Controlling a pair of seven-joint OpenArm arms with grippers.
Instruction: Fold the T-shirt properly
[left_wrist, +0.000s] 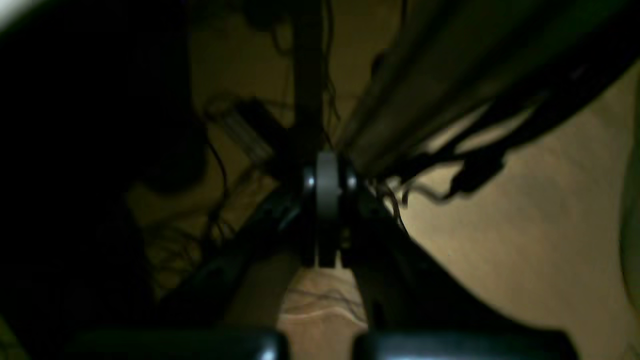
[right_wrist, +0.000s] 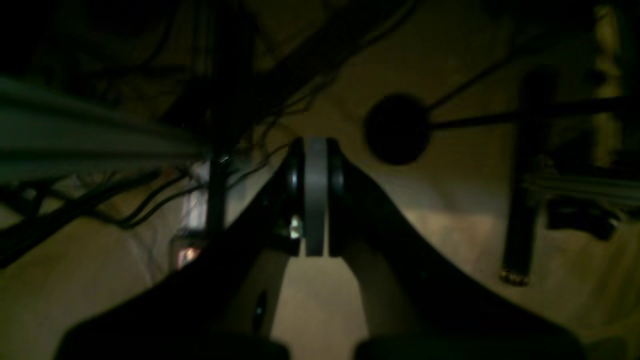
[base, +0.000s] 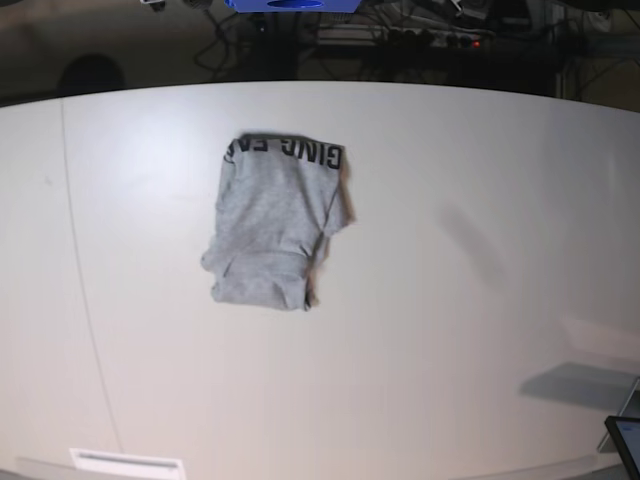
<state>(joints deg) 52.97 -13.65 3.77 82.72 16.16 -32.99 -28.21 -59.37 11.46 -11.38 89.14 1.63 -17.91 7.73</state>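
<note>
- Both pincers sit with their pads pressed together and nothing between them: my left pincer (left_wrist: 327, 200) and my right pincer (right_wrist: 316, 195) each look down at dim floor and cables, apparently below the table edge.
- From the base view neither pincer shows; the T-shirt (base: 275, 225) lies well apart from both, up on the white table (base: 480, 300), already a compact grey packet.
- Risk, as I judge it: the packet looks loose along one edge, with a sleeve corner poking out, so any nudge could spring it open.
- Black block lettering runs upside down along the far edge; I read only a fragment, roughly "GING", so I cannot give the whole word.
</note>
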